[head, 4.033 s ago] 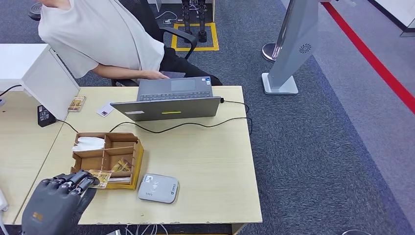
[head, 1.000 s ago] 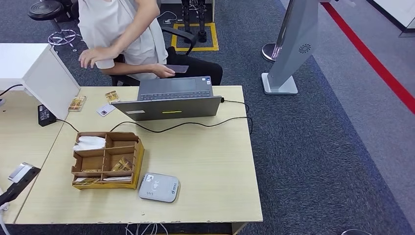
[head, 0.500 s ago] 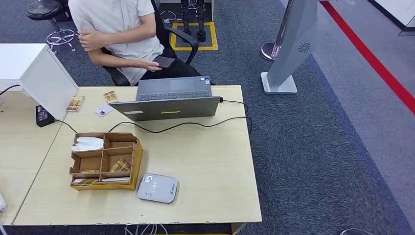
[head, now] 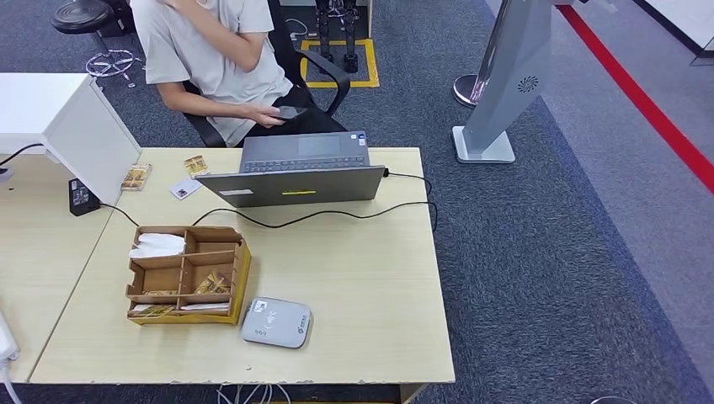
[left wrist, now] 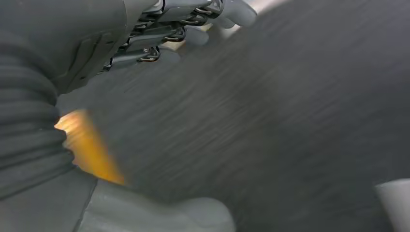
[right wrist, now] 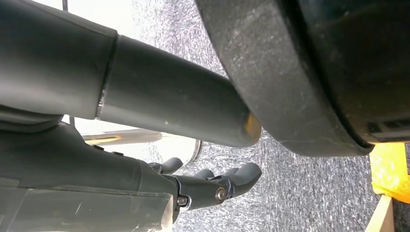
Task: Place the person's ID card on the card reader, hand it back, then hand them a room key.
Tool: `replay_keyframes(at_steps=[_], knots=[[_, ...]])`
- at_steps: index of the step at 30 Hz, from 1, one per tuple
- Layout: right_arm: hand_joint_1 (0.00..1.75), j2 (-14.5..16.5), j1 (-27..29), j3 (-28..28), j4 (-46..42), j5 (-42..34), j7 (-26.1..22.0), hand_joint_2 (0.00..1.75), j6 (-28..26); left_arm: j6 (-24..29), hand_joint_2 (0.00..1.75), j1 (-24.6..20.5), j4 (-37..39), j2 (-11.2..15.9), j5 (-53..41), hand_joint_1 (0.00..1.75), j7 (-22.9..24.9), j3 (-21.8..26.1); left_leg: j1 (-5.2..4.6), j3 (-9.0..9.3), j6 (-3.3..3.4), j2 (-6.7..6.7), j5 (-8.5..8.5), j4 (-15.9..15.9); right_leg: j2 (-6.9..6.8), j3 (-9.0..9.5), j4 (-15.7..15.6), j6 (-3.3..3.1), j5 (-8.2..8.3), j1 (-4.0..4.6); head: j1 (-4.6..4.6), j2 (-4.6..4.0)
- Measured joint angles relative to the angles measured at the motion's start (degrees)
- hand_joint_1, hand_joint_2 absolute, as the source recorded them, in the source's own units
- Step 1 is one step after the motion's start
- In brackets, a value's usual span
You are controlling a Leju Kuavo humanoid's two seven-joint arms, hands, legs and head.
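The grey card reader [head: 276,323] lies near the table's front edge with nothing on it. Beside it stands the wooden organiser [head: 187,273], with gold room key cards [head: 210,284] in its compartments. At the far edge, next to the laptop, lie a white card [head: 179,190] and a gold key card [head: 196,165]. The seated person [head: 223,59] holds a phone [head: 285,112] low by the lap. My left hand [left wrist: 96,43] hangs over blurred dark floor with fingers [left wrist: 193,24] spread and nothing in it. My right hand [right wrist: 193,191] hangs by my body over the carpet, holding nothing.
An open grey laptop [head: 295,172] with a black cable [head: 354,215] crosses the far half of the table. A white box [head: 59,126] and a small black device [head: 80,195] stand at the far left, another gold card [head: 133,178] beside them. A grey kiosk stand [head: 505,84] stands right.
My left hand, which held a gold key card by the organiser, has dropped out of the head view. A gold key card now lies by the white card. The person has sat back.
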Motion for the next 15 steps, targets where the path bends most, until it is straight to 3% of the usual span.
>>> replay_keyframes(at_steps=[1,5,9,12,13,15], knots=[[0.00,0.0,0.0,0.0,0.0,0.2,0.0,0.00,0.0,0.0,1.75,-0.1,2.1,-1.1,-0.2,0.00,1.5,0.0,-0.01,0.00,0.02,0.00,0.00,0.0,0.00,0.00,0.0,0.02,0.01,-0.01,0.01,0.00],[0.00,-0.1,-0.2,0.0,0.0,0.8,-0.2,0.00,0.0,1.6,1.75,-0.5,8.9,-4.1,-2.8,0.00,5.8,-0.1,-0.03,0.01,0.07,0.01,-0.01,0.1,0.01,0.00,0.0,0.07,0.04,-0.04,0.09,0.00],[0.00,-0.3,-0.2,0.1,0.0,1.2,-0.8,1.75,-0.1,3.5,1.75,-1.2,13.9,-6.6,-4.7,0.00,7.7,-0.1,-0.03,0.01,0.09,0.01,-0.01,0.1,0.00,0.00,0.0,0.07,0.05,-0.03,0.10,0.00],[0.00,-0.4,-0.1,0.2,0.0,0.6,-1.3,1.75,-0.1,3.3,1.75,-1.5,16.3,-7.5,-5.8,0.00,8.8,-0.6,-0.03,0.03,0.09,0.01,-0.01,0.1,0.01,0.00,0.0,0.07,0.05,-0.02,0.11,0.00],[0.00,-0.4,0.0,0.2,0.0,-0.3,-1.5,1.31,-0.1,3.2,1.75,-1.4,16.8,-7.6,-5.9,0.00,9.1,-1.3,-0.03,0.04,0.09,0.01,-0.01,0.1,0.01,0.01,0.0,0.07,0.05,-0.01,0.10,0.00],[0.00,-0.5,0.5,0.1,-0.1,-2.7,-1.7,0.44,-0.1,3.1,0.87,-1.3,17.5,-7.8,-5.7,0.00,9.4,-3.6,-0.02,0.03,0.08,0.01,-0.01,0.1,0.01,0.01,0.0,0.07,0.04,0.00,0.09,0.00]])
